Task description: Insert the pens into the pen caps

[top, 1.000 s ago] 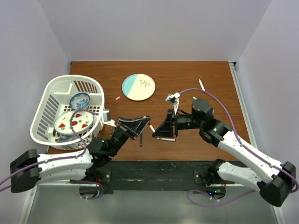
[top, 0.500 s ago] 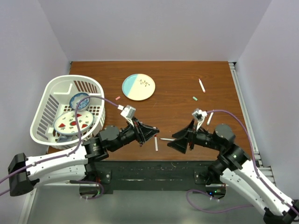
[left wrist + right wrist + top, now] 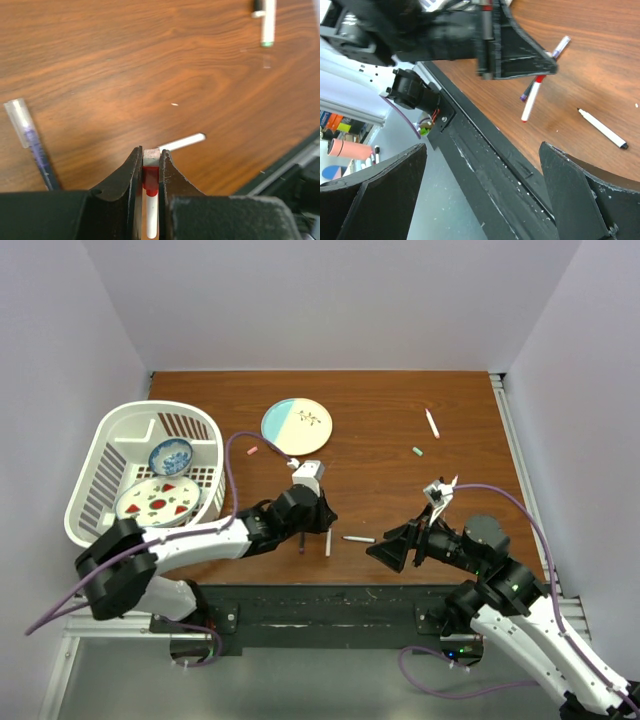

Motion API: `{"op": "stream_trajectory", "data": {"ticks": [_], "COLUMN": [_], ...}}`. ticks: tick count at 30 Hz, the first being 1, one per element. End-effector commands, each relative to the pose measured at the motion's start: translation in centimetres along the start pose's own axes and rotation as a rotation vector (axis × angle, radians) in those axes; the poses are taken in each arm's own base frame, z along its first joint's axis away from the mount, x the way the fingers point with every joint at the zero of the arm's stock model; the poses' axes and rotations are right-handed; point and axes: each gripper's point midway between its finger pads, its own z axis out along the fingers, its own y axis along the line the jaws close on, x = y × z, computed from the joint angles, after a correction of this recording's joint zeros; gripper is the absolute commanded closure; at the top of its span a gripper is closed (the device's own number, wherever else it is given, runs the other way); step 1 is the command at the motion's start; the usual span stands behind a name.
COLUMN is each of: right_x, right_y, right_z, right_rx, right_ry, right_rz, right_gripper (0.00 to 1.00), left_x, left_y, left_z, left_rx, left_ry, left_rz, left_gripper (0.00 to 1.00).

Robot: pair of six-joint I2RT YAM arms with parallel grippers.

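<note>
The left claw (image 3: pixel 150 152) is clamped on a white-barrelled pen (image 3: pixel 151 220), its jaws pinching the red cap (image 3: pixel 150 179) at that pen's end. The barrel slants down from the jaws to the wood. Just beside it lies a dark purple pen (image 3: pixel 31 144) with a clear end. On the other side, a little apart, lies a black-tipped pen (image 3: pixel 358 538).

All of this is near the front edge of a brown wooden table (image 3: pixel 380 400), which is closed in by pale lilac walls (image 3: pixel 330 300) at the back and on both sides. A black rail (image 3: pixel 340 602) runs along the near edge.

The left arm lies low and stretched from its base toward the table's middle, its wrist turned so the jaws slant down, nearer level than upright. The right claw (image 3: pixel 482 150) hangs over the front edge with its fingers (image 3: pixel 585 195) spread wide and nothing between them. It faces the left claw, and its arm is folded back toward the right corner.

Farther out, a green cap (image 3: pixel 418 451) and a white pen (image 3: pixel 431 422) lie on the right half of the table. A pink cap (image 3: pixel 252 451) lies left of centre, near a blue-and-cream plate (image 3: pixel 297 426).

At the left edge stands a white slatted basket (image 3: pixel 105 445). It holds a blue-patterned bowl (image 3: pixel 170 455) and a dish with red marks (image 3: pixel 158 502).
</note>
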Motion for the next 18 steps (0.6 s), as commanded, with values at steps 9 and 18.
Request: {"op": "stream_trajectory", "data": {"ticks": [9, 18], "right_x": [-0.8, -0.4], "right_y": [-0.8, -3.3], "right_z": [-0.3, -0.7], "right_rx": [0.072, 0.23], "right_ry": [-0.031, 0.011], "right_rz": [0.023, 0.018], "right_gripper": [0.02, 0.02], "left_x": [0.3, -1.9], "left_y": [4.7, 4.1], "left_z": [5.3, 4.6], "left_rx": [-0.189, -0.188], "left_ry": [0.052, 0.02], "left_rz": [-0.071, -0.07], "left_gripper": [0.89, 0.53]}}
